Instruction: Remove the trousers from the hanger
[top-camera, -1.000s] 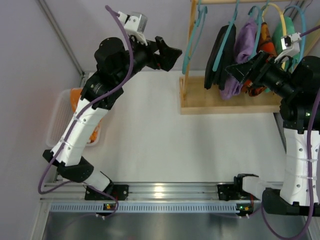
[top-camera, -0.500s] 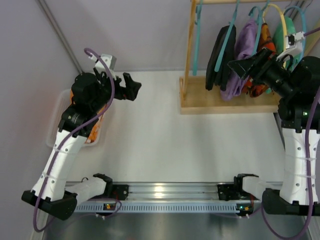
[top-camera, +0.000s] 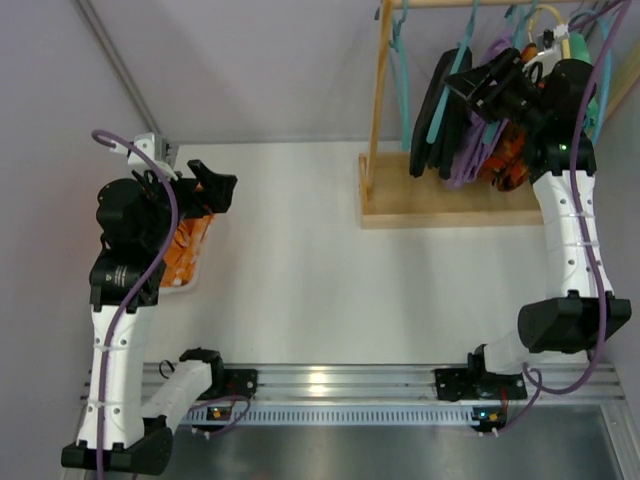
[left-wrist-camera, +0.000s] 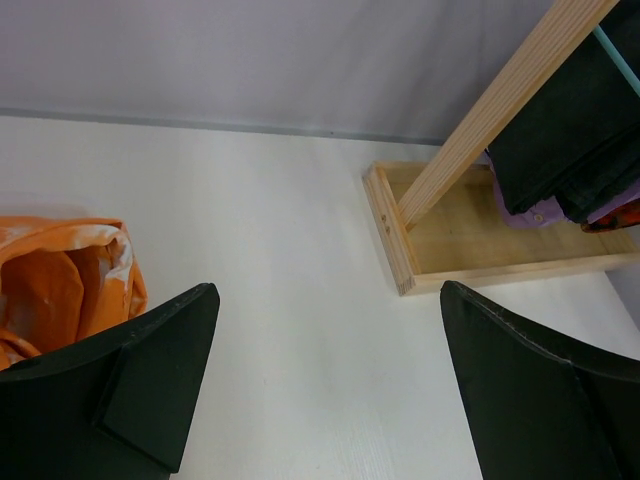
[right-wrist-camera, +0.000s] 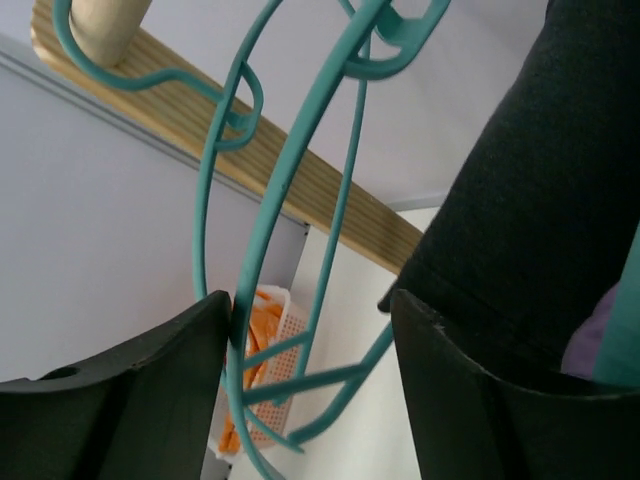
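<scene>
step: we're lined up at the rack | right claw (right-wrist-camera: 310, 300) part open beside teal hanger (right-wrist-camera: 293, 160), gripping nothing; left claw (left-wrist-camera: 328, 290) wide, empty | next: close, pull black trousers (right-wrist-camera: 540, 180) free

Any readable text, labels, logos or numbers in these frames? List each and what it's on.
No readable text in any view.
Plain, no print or tags showing: dark trousers, teal hangers, wooden rack, orange cloth.
The rail at the near edge: small lights only; any marking is too small to read.
</scene>
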